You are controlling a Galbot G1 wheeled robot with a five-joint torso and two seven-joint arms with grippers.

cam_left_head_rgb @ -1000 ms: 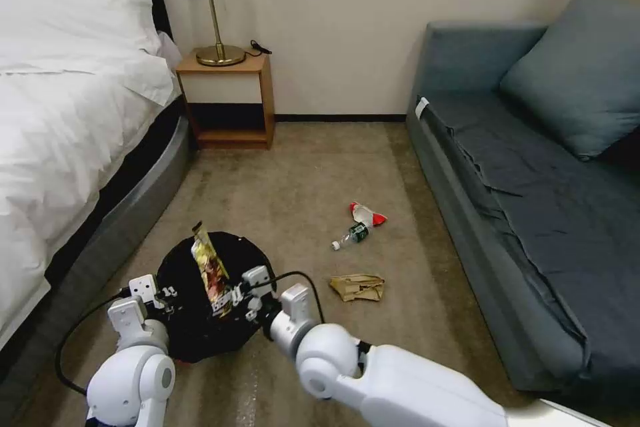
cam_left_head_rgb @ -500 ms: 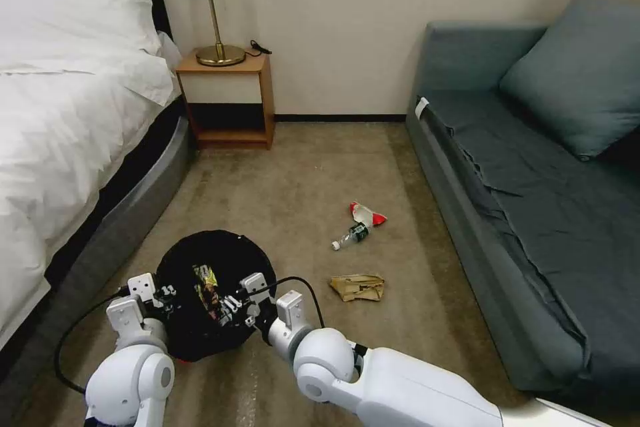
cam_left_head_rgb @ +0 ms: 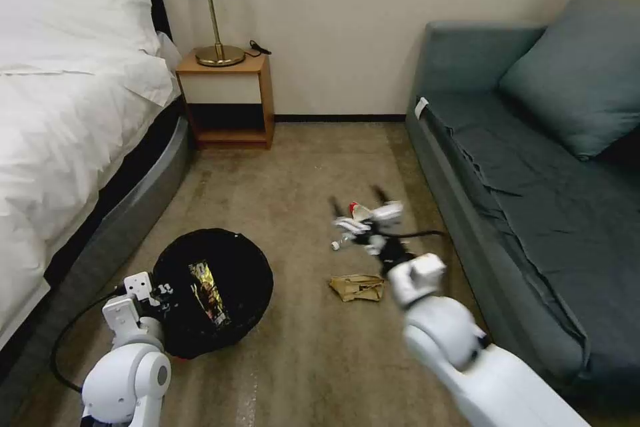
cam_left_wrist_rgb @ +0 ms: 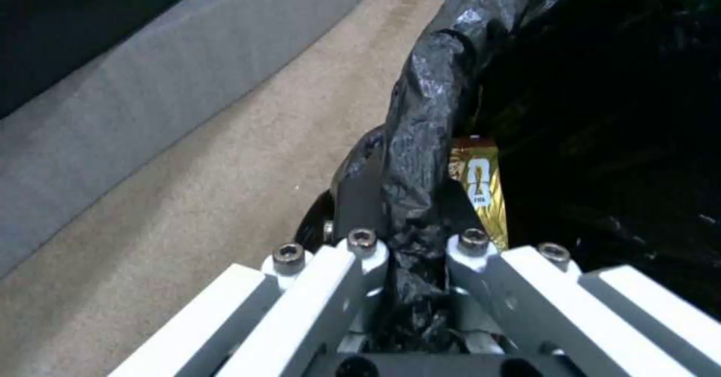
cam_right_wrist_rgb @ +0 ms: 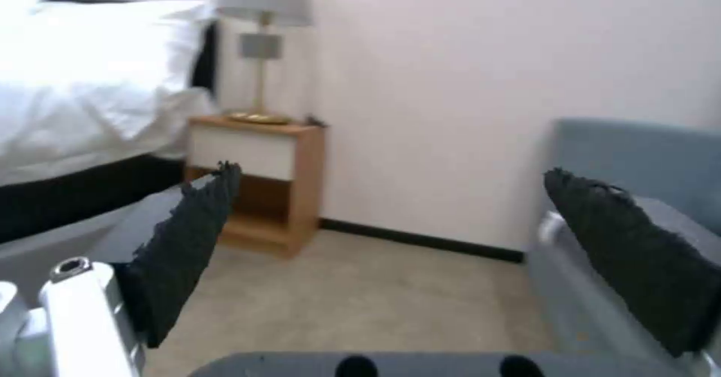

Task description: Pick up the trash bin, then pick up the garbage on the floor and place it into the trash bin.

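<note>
The trash bin (cam_left_head_rgb: 230, 260), lined with a black bag, is held up off the carpet near the bed. My left gripper (cam_left_head_rgb: 155, 293) is shut on its left rim; the left wrist view shows the fingers (cam_left_wrist_rgb: 360, 196) pinching the bag's edge (cam_left_wrist_rgb: 421, 140). A gold-brown snack wrapper (cam_left_head_rgb: 208, 283) (cam_left_wrist_rgb: 481, 177) lies inside the bin. My right gripper (cam_left_head_rgb: 357, 199) hangs open over the red-and-white wrapper (cam_left_head_rgb: 360, 212) and the small bottle (cam_left_head_rgb: 340, 243), both partly hidden by it. Its black pads (cam_right_wrist_rgb: 188, 236) stand wide apart with nothing between. A tan paper scrap (cam_left_head_rgb: 358, 287) lies on the floor closer to me.
The bed (cam_left_head_rgb: 60, 147) runs along the left and the grey-blue sofa (cam_left_head_rgb: 533, 200) along the right. A wooden nightstand (cam_left_head_rgb: 230, 103) with a lamp (cam_left_head_rgb: 217, 7) stands against the far wall. Open carpet lies between bin and sofa.
The right gripper let go of the gold-brown wrapper, which dropped into the bin. The right arm then swung right and forward to the bottle and red-and-white wrapper. The left gripper kept its hold.
</note>
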